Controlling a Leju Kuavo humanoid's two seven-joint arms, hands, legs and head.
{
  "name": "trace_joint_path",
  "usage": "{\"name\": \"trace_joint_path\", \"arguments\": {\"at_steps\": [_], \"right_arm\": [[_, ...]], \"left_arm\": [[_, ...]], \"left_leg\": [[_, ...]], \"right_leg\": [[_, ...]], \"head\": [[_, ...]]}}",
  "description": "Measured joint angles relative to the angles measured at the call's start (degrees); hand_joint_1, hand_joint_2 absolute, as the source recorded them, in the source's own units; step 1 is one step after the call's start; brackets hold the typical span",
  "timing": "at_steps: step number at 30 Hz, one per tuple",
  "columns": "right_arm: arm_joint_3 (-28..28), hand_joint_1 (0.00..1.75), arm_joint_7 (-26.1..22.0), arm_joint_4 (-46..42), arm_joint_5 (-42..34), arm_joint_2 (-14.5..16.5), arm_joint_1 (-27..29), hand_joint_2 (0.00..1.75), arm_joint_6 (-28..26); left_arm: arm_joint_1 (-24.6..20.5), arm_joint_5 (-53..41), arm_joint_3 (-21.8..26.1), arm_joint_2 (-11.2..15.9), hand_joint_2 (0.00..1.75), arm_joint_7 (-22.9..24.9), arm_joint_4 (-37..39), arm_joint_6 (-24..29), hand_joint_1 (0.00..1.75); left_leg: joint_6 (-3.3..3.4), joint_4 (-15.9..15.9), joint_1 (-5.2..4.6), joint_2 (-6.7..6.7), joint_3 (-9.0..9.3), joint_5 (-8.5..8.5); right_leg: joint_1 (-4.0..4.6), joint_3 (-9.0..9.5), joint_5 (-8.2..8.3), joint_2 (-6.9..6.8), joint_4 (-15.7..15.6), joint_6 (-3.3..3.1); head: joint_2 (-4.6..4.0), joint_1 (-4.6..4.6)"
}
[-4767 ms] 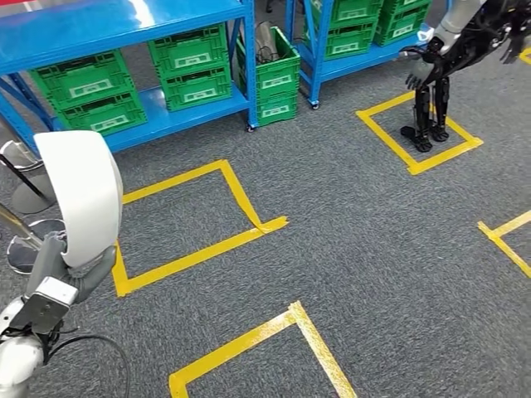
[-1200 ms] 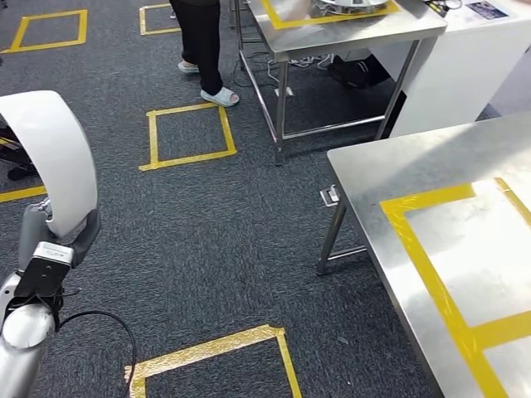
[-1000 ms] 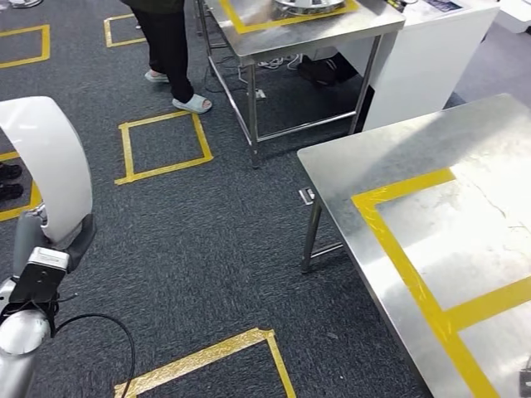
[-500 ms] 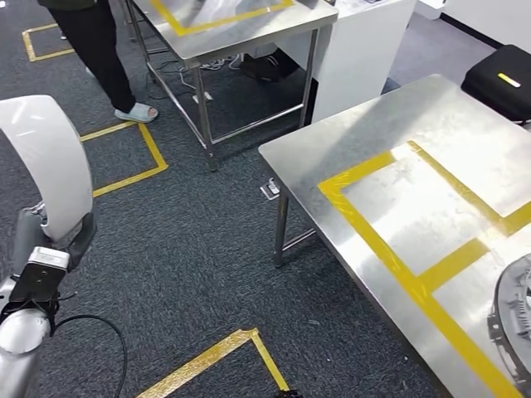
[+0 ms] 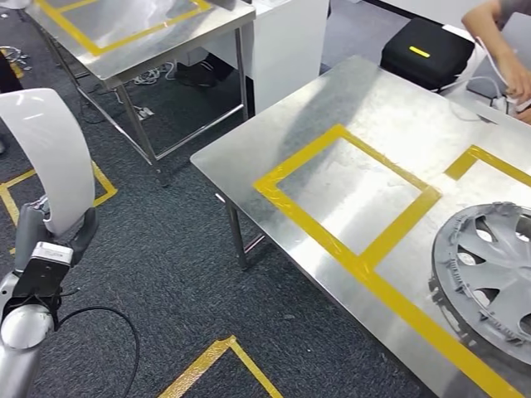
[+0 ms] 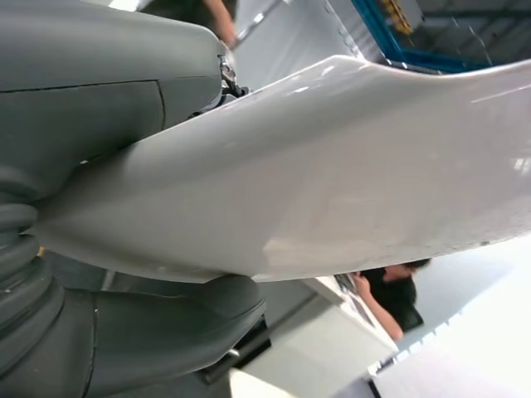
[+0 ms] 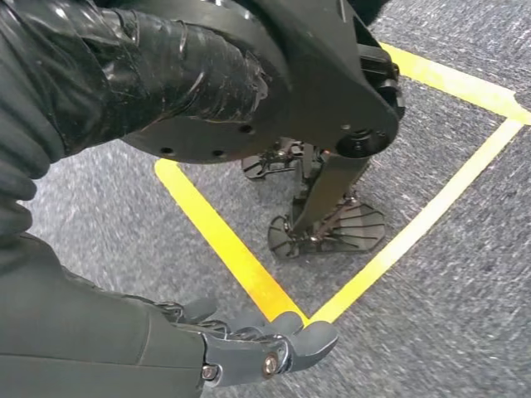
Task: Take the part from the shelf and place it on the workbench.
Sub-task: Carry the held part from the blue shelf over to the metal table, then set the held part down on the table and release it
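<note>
The left hand (image 5: 37, 249) grips the white curved part (image 5: 53, 157) from below, holding it over the carpet, well apart from the workbench (image 5: 351, 116). On that steel top, yellow tape (image 5: 351, 257) marks squares, and a grey hubcap (image 5: 489, 274) lies at the near right edge. Beyond sit a black case (image 5: 426, 51) and a person's hand (image 5: 510, 70) (busy at the far corner). The right hand (image 7: 275, 348) hangs over the floor, holding nothing, fingers fairly straight.

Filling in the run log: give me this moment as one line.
stage: carrying | left hand: holds white curved part | right hand: hanging, empty | workbench: ahead, hubcap on it | part not yet placed
</note>
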Motion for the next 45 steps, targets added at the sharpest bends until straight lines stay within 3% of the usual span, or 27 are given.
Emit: {"name": "trace_joint_path", "arguments": {"at_steps": [1, 2, 4, 6, 8, 9, 10, 13, 15, 16, 18, 19, 21, 22, 24, 26, 28, 30, 31, 33, 35, 37, 39, 40, 42, 43, 45], "right_arm": [[0.04, 0.00, 0.08, 0.00, 0.03, 0.00, 0.02, 1.75, 0.02], [0.09, 0.00, 0.10, 0.00, 0.04, 0.00, 0.05, 1.75, 0.04], [0.14, 0.00, -0.06, -0.01, 0.04, -0.01, 0.00, 1.75, 0.10], [0.16, 0.00, -0.35, -0.02, 0.04, -0.02, -0.21, 1.75, 0.13], [0.17, 0.00, -0.56, -0.02, 0.04, -0.04, -0.21, 1.75, 0.10], [0.17, 0.00, -0.63, -0.02, 0.03, -0.09, -0.12, 1.75, 0.06], [0.18, 0.00, -0.67, -0.02, 0.04, -0.14, -0.05, 1.75, 0.01], [0.23, 0.00, -0.71, -0.02, 0.16, -0.23, -0.33, 1.75, -0.28], [0.26, 0.00, -0.71, -0.02, 0.20, -0.24, -0.49, 1.75, -0.52], [0.27, 0.00, -0.71, -0.02, 0.20, -0.24, -0.50, 1.75, -0.58], [0.31, 0.00, -0.71, -0.02, 0.16, -0.24, -0.45, 1.75, -0.61], [0.36, 0.00, -0.71, -0.02, 0.12, -0.24, -0.47, 1.75, -0.60], [0.52, 0.00, -0.71, -0.02, 0.05, -0.24, -0.60, 1.75, -0.55], [0.62, 0.00, -0.71, -0.02, 0.03, -0.24, -0.68, 1.75, -0.49], [0.82, 0.00, -0.68, -0.03, 0.04, -0.24, -0.69, 1.75, -0.34], [1.05, 0.00, -0.61, -0.04, 0.07, -0.25, -0.67, 1.75, -0.19], [1.19, 0.00, -0.55, -0.04, 0.07, -0.27, -0.77, 1.75, -0.11], [1.23, 0.00, -0.53, -0.04, 0.06, -0.28, -0.84, 1.75, -0.05], [1.27, 0.00, -0.52, -0.04, 0.07, -0.28, -0.81, 1.75, -0.02], [1.33, 0.00, -0.46, -0.04, 0.07, -0.28, -0.73, 1.75, 0.05], [1.36, 0.00, -0.43, -0.04, 0.05, -0.28, -0.78, 1.75, 0.08], [1.37, 0.00, -0.38, -0.04, 0.03, -0.28, -0.81, 1.75, 0.08], [1.39, 0.00, -0.24, -0.04, 0.03, -0.34, -0.56, 1.75, 0.12], [1.42, 0.00, -0.16, -0.04, 0.03, -0.38, -0.38, 1.75, 0.14], [1.51, 0.00, 0.01, -0.04, 0.03, -0.45, -0.35, 1.75, 0.16], [1.54, 0.00, 0.06, -0.04, 0.04, -0.42, -0.45, 1.75, 0.16], [1.57, 0.00, 0.14, -0.05, 0.05, -0.42, -0.69, 1.75, 0.16]], "left_arm": [[-0.08, -0.15, -0.10, -0.02, 1.75, 0.00, 0.15, 0.01, 1.75], [-0.25, -0.28, -0.21, -0.03, 1.75, 0.00, 0.25, 0.02, 1.75], [-0.87, -0.40, -0.47, -0.01, 1.75, 0.01, 0.34, 0.03, 1.75], [-1.48, -0.47, -0.72, 0.08, 1.75, 0.07, 0.44, 0.07, 1.75], [-1.95, -0.50, -0.92, 0.17, 1.75, 0.16, 0.54, 0.10, 1.75], [-2.21, -0.50, -1.00, 0.20, 1.75, 0.20, 0.56, 0.10, 1.75], [-2.43, -0.50, -1.07, 0.21, 1.75, 0.18, 0.57, 0.09, 1.75], [-2.69, -0.49, -1.16, 0.34, 1.75, 0.11, 0.70, 0.01, 1.75], [-2.81, -0.48, -1.28, 0.37, 1.75, 0.11, 0.99, -0.13, 1.75], [-2.94, -0.46, -1.39, 0.35, 1.75, 0.11, 1.15, -0.21, 1.75], [-3.43, -0.34, -1.72, 0.32, 1.75, 0.11, 1.43, -0.39, 1.75], [-3.79, -0.18, -1.89, 0.32, 1.75, 0.11, 1.57, -0.51, 1.75], [-4.69, 0.31, -2.22, 0.36, 1.75, 0.12, 1.90, -0.90, 1.75], [-5.09, 0.57, -2.38, 0.36, 1.75, 0.13, 2.13, -1.15, 1.75], [-5.87, 0.91, -2.65, 0.30, 1.75, 0.14, 2.70, -1.54, 1.75], [-6.68, 1.14, -2.90, 0.25, 1.75, 0.16, 3.33, -1.79, 1.75], [-7.15, 1.34, -3.08, 0.34, 1.75, 0.20, 4.03, -1.90, 1.75], [-7.21, 1.45, -3.27, 0.43, 1.75, 0.24, 4.76, -1.95, 1.75], [-7.27, 1.45, -3.40, 0.43, 1.75, 0.32, 5.10, -2.05, 1.75], [-7.81, 1.47, -3.71, 0.42, 1.75, 0.70, 5.90, -2.46, 1.75], [-8.84, 1.52, -3.97, 0.43, 1.75, 1.08, 7.05, -2.91, 1.75], [-9.67, 1.57, -4.16, 0.40, 1.75, 1.20, 8.11, -3.15, 1.75], [-10.43, 1.63, -4.37, 0.17, 1.75, 1.34, 9.12, -3.39, 1.75], [-10.93, 1.73, -4.52, 0.00, 1.75, 1.47, 9.70, -3.56, 1.75], [-11.83, 1.94, -4.87, -0.25, 1.75, 1.72, 10.86, -3.94, 1.75], [-12.11, 2.04, -5.03, -0.27, 1.75, 1.78, 11.45, -4.07, 1.75], [-12.34, 2.12, -5.30, -0.34, 1.75, 1.79, 12.64, -4.17, 1.75]], "left_leg": [[0.04, -0.15, 0.00, -0.12, -0.39, 1.10], [0.12, -2.48, 0.01, -0.37, 0.26, 3.23], [0.33, -9.95, 0.23, -2.74, 3.02, 7.64], [0.57, -14.40, 0.34, -5.03, 4.77, 8.89], [1.10, -15.11, 0.17, -4.59, 5.06, 8.61], [1.47, -15.40, 0.16, -3.82, 5.18, 8.76], [1.86, -15.73, 0.18, -3.04, 5.39, 8.89], [2.69, -16.31, -0.04, -0.51, 5.79, 8.98], [2.84, -16.27, -0.21, 1.31, 5.83, 8.78], [2.81, -16.26, -0.24, 2.14, 5.90, 8.65], [2.61, -16.23, -0.25, 3.61, 6.27, 8.29], [2.40, -16.23, -0.33, 4.25, 6.52, 8.06], [1.82, -16.13, -0.62, 5.42, 6.88, 7.63], [1.53, -16.14, -0.74, 5.99, 7.01, 7.48], [0.95, -16.16, -0.63, 6.88, 7.40, 7.09], [0.45, -14.29, -0.33, 4.91, 7.05, 5.64], [0.26, -7.71, -0.16, 1.46, 4.08, 2.47], [0.24, -0.61, -0.16, 0.15, 0.13, 0.25], [0.30, 0.53, -0.16, -0.01, -0.88, 0.69], [0.53, -3.70, -0.12, -0.61, 0.18, 4.72], [0.76, -11.14, 0.17, -3.11, 3.04, 8.50], [0.90, -14.65, 0.27, -4.73, 4.39, 9.24], [1.30, -15.11, 0.18, -3.70, 4.45, 9.22], [1.66, -15.35, 0.23, -3.02, 4.56, 9.31], [2.42, -15.82, 0.30, -1.45, 4.82, 9.46], [2.66, -15.87, 0.13, -0.67, 4.89, 9.41], [2.87, -15.86, -0.12, 1.09, 4.93, 9.24]], "right_leg": [[0.01, 0.07, -0.04, 0.90, 0.07, 0.01], [-0.01, 0.17, -0.10, 1.80, 0.18, 0.08], [-0.06, 0.17, -0.33, 3.47, 0.58, 0.45], [-0.28, -0.36, -0.38, 4.95, 0.95, 1.06], [-0.61, -1.09, -0.10, 6.36, 0.81, 1.88], [-0.63, -1.38, -0.10, 6.01, 0.87, 2.24], [-0.55, -1.85, -0.51, 4.65, 1.48, 2.54], [-0.50, -5.97, -4.70, -1.17, 9.46, 3.22], [-0.72, -9.19, -6.65, -2.11, 15.40, 3.57], [-0.79, -9.47, -6.17, -2.23, 15.78, 3.65], [-0.84, -6.68, -2.74, -3.15, 10.40, 3.63], [-0.60, -4.55, -1.32, -4.50, 6.46, 3.46], [-0.11, -1.66, 0.08, -6.21, 1.30, 2.63], [0.17, -1.32, -0.11, -6.30, 0.71, 2.17], [0.11, -1.17, 0.00, -4.82, 0.50, 1.38], [-0.20, -0.68, 0.05, -3.50, 0.14, 0.74], [-0.38, -0.28, -0.02, -2.14, -0.01, 0.31], [-0.32, -0.11, -0.12, -0.47, 0.03, 0.12], [-0.29, -0.03, -0.15, 0.42, 0.06, 0.11], [-0.31, 0.22, -0.23, 2.18, 0.17, 0.22], [-0.34, 0.15, -0.38, 3.80, 0.48, 0.56], [-0.50, -0.47, -0.30, 5.23, 0.66, 1.21], [-0.75, -1.10, -0.07, 6.32, 0.57, 1.99], [-0.69, -1.43, -0.24, 5.62, 0.86, 2.29], [-0.49, -3.41, -2.04, 2.05, 4.21, 2.77], [-0.43, -5.07, -3.54, -0.09, 7.44, 2.95], [-0.59, -8.79, -6.11, -1.87, 14.36, 3.26]], "head": [[0.00, 0.01], [0.00, 0.00], [0.00, 0.02], [0.00, 0.07], [0.00, 0.07], [0.00, 0.08], [0.00, 0.27], [0.00, 0.81], [0.00, 0.81], [0.00, 0.82], [0.00, 0.83], [0.00, 0.84], [0.00, 0.79], [0.00, 0.75], [0.00, 0.75], [0.00, 0.54], [0.00, 0.17], [0.00, 0.04], [0.00, 0.05], [0.00, 0.05], [0.00, 0.09], [0.00, 0.11], [0.00, 0.10], [0.00, 0.16], [0.00, 0.55], [0.00, 0.75], [0.00, 0.85]]}}
